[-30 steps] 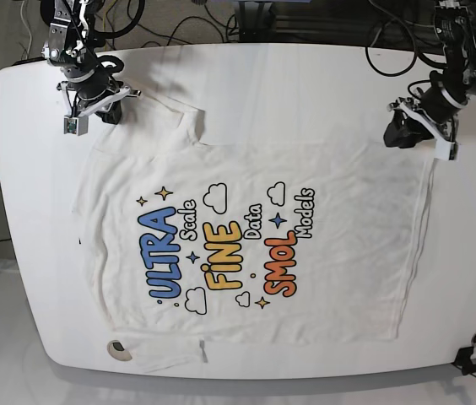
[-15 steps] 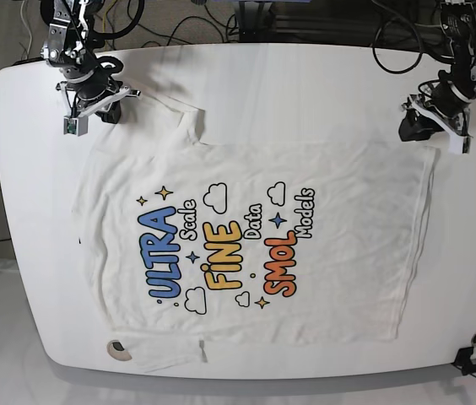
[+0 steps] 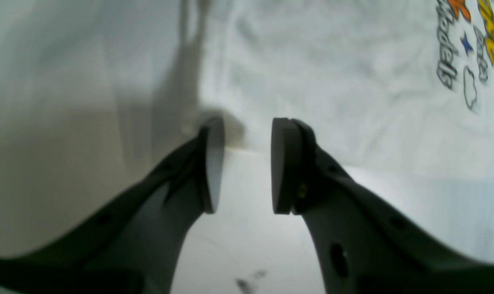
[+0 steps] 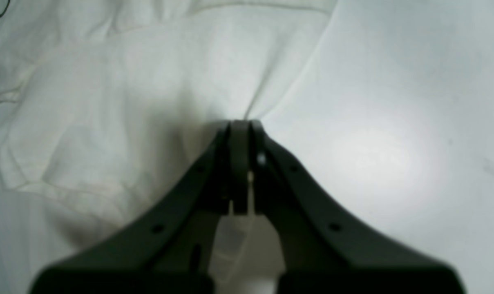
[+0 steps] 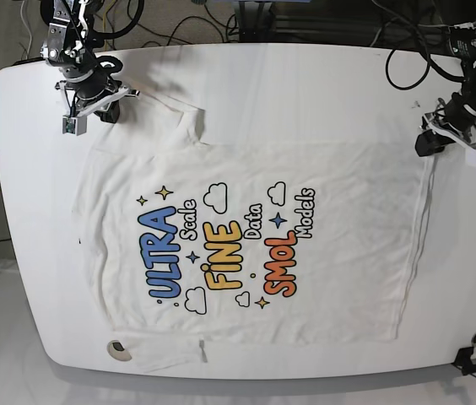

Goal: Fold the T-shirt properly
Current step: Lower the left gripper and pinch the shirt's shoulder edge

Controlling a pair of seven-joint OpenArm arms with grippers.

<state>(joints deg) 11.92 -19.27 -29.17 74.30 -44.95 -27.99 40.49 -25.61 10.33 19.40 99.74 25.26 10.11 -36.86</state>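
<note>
shirt (image 5: 255, 245) lies flat, print up, on the table (image 5: 305, 76), long axis running 9 to 3 in base view, neck end toward 9. near edge is bare of grippers. far side: right gripper (image 5: 103, 108) at abt 10 o'clock, jaws together, pinching a fold of shirt cloth near the sleeve. left gripper (image 5: 430, 142) at abt 2 o'clock, jaws apart, nothing btwn them, poised over the hem corner (image 3: 214, 118); cloth spreads ahead of it at its 12–1. judgement: left must drop onto that corner and pinch before any fold.
</note>
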